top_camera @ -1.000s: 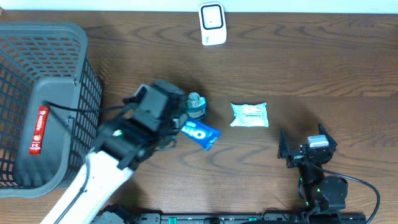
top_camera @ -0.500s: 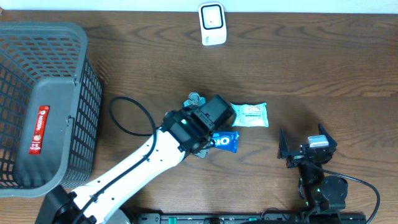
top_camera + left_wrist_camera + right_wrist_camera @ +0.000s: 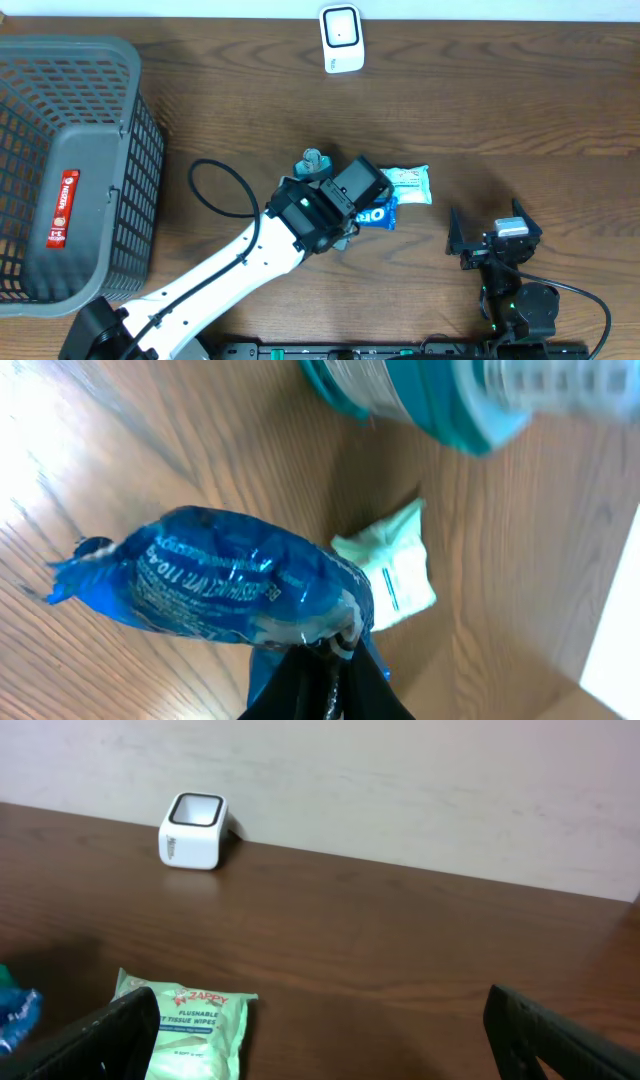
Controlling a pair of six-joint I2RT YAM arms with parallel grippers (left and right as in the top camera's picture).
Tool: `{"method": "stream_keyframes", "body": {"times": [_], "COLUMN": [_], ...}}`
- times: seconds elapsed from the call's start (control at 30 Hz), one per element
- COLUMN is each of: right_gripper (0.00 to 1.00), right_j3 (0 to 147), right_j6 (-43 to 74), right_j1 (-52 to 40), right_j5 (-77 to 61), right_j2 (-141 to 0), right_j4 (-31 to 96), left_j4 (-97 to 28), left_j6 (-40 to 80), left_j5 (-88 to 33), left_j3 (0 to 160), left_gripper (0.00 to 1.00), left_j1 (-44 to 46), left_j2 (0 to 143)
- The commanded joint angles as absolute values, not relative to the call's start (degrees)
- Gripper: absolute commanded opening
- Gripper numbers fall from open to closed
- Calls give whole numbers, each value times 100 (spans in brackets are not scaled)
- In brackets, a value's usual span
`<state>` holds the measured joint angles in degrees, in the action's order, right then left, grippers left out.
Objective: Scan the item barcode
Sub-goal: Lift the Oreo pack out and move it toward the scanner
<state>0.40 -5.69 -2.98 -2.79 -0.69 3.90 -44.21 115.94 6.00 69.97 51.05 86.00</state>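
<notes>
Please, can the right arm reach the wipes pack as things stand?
Probably yes: the open right gripper faces the wipes pack across bare table; the left gripper's Oreo pack crowds its far edge.

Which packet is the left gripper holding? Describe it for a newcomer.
From the grey basket at left, follow the white arm to mid-table. Its left gripper pinches a snack packet: the only blue one, beside a pale green wipes pack and a teal bottle.

We note a dark brown wooden table (image 3: 520, 100), its grain running lengthwise and filling the overhead view. Along its far edge stands a pale, plain wall (image 3: 400, 780), which meets the tabletop directly. The wall perhaps carries a faint texture; the view is soft. Bright glare lies on the wood in the left wrist view.
</notes>
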Motion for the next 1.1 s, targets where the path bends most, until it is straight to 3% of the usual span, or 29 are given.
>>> {"method": "stream_keyframes", "body": {"times": [0.0, 0.77, 0.87, 1.0, 1.07], "right_gripper": [99, 99, 99, 99, 99], "right_j3": [32, 32, 32, 32, 32], "right_j6": [-650, -650, -650, -650, -650], "right_j1": [-342, -342, -342, -342, -342], "right_j5": [-246, -246, -244, -244, -246], "right_j2": [-43, -43, -43, -43, -43], "right_j4": [412, 412, 412, 412, 412], "left_j4": [-4313, -3846, -3846, -3846, -3844], "left_j6": [11961, 11950, 11948, 11948, 11948], "left_j5": [718, 648, 646, 646, 646], "left_j3": [6947, 6947, 6947, 6947, 6947], "left_gripper": [7, 8, 23, 66, 72], "left_j1": [5236, 5682, 5682, 5682, 5682], "left_j2": [8726, 9765, 9765, 9765, 9765]}}
